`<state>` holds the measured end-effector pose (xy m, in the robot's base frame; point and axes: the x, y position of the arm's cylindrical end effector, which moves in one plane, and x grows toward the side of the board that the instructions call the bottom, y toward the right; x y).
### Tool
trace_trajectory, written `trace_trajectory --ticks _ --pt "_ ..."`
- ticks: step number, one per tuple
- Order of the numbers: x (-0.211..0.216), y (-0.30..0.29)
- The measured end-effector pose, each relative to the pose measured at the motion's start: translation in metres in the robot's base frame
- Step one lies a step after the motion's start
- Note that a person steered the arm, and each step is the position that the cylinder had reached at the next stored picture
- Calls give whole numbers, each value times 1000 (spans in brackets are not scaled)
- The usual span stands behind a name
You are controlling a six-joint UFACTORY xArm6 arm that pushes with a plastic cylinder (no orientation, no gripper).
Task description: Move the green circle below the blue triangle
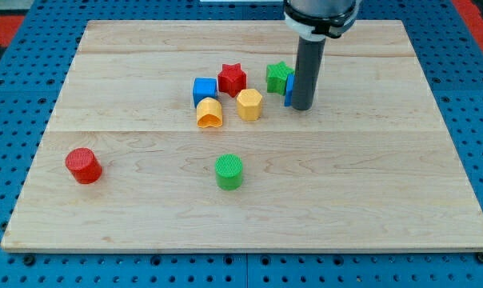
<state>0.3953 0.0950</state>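
Observation:
The green circle (229,171) stands alone at the lower middle of the wooden board (369,184). A blue block (289,88), likely the blue triangle, is mostly hidden behind my rod, next to a green star (278,77). My tip (301,107) is moving just over the board in front of the blue block, well up and to the right of the green circle.
A blue cube (204,89), a red star (232,78), a yellow hexagon (249,104) and a yellow arch-shaped block (209,114) cluster left of my tip. A red circle (83,165) sits at the lower left.

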Motion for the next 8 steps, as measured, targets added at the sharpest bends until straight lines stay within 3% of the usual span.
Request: trace_trajectory --ticks 1,2,3,4,5,6,8 --pt "50 23" --pt "144 16" --pt "189 -35" --pt "177 -112" --pt "150 -141" --pt "145 -130" --pt "83 -69"
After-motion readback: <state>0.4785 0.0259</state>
